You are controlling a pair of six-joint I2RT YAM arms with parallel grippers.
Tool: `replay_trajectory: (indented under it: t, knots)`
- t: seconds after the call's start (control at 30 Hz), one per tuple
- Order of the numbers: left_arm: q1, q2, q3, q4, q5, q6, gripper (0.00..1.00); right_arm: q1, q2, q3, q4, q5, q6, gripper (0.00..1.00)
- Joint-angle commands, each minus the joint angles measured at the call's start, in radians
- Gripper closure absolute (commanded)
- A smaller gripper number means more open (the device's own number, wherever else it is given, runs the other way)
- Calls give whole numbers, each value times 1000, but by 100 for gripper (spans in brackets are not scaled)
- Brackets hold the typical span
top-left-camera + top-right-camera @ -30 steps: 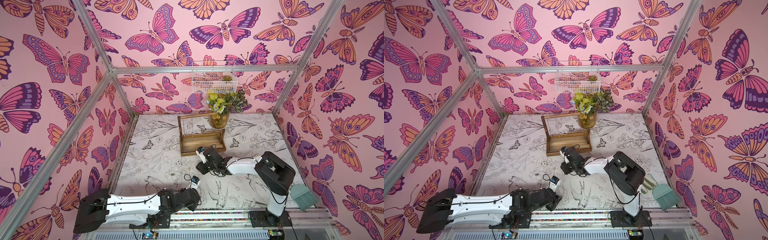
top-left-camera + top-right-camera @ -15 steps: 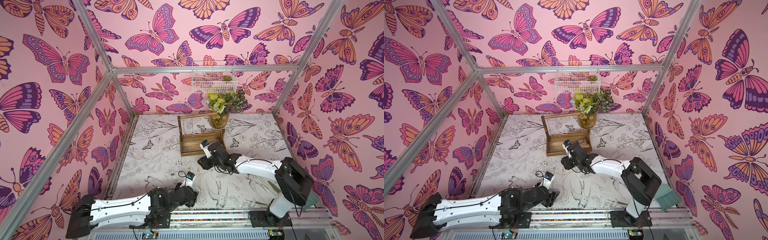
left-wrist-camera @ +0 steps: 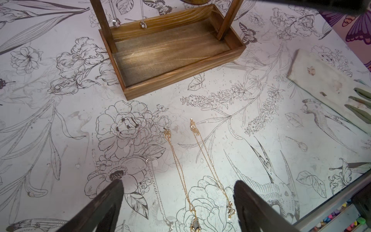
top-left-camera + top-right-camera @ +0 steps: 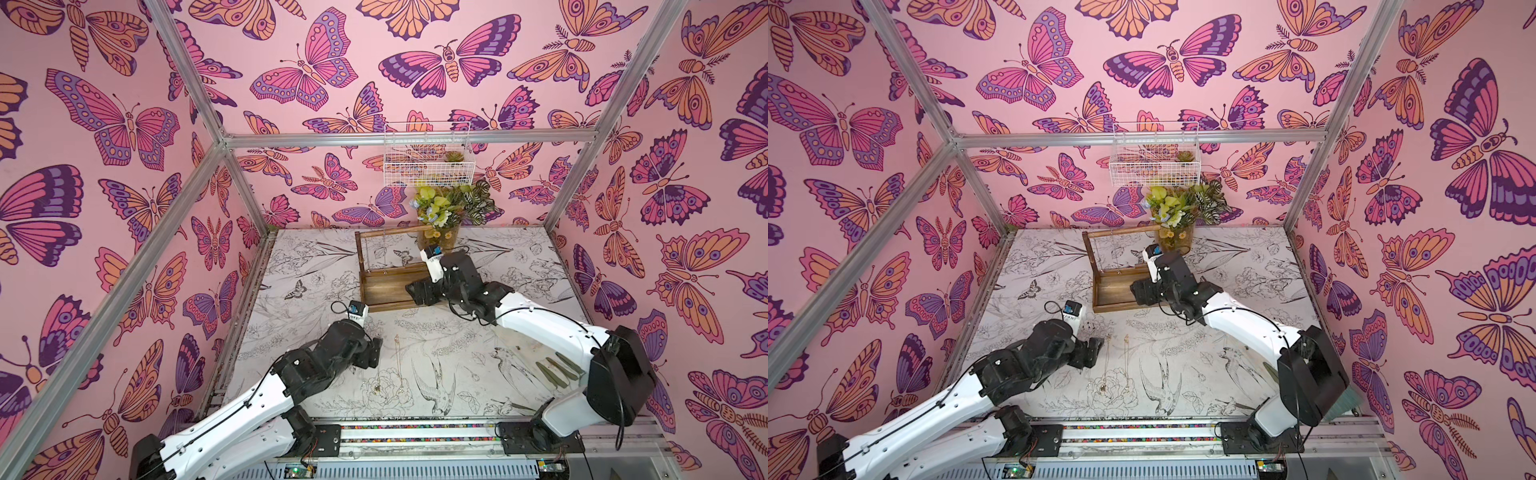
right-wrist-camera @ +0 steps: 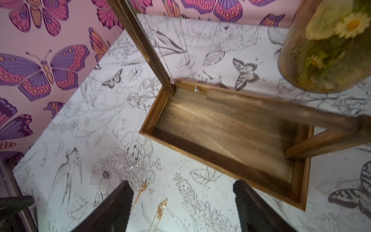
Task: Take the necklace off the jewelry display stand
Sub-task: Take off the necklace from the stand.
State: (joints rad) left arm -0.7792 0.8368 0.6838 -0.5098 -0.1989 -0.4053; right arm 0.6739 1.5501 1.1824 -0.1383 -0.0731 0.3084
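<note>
Right claw (image 5: 182, 182), jaws apart and empty, before the jewelry display stand (image 4: 384, 286); two necklaces (image 3: 143, 24) hang vertically ahead of it, beside the farther post. Left claw (image 3: 178, 181), likewise apart, above three chains (image 3: 176, 156) on the worktop (image 3: 50, 124); right arm nearer

The jewelry display stand (image 4: 1111, 291) stands upright near the back of the floral-printed table (image 4: 1258, 266), with a vase of flowers (image 4: 1177, 241) just behind one end. The right gripper (image 4: 1136, 293) hangs just in front of the tray base. The left gripper (image 4: 1095, 348) is nearer the front, just beside thin gold chains (image 4: 1126, 349) lying flat on the table (too fine to count). A white wire basket (image 4: 1154, 170) hangs on the back wall.
</note>
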Motion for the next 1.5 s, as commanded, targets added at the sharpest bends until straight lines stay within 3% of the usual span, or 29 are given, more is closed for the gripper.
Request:
replay_trajectory:
  t: [0.0,0.2,0.47,0.77,1.47]
  knots:
    - [98,29,38,-8,149,93,12,-28,65,88,15,-55,-33,18]
    - [234,48,54,33,279,109,11,-31,175,200,125,-77,-19,24]
    - [318,58,54,48,374,123,8,-29,334,313,264,-90,-24,30]
    - [357,45,25,51,395,123,8,-25,408,345,377,-50,-29,39]
    - [396,25,-1,31,403,139,7,19,513,442,423,50,-17,57]
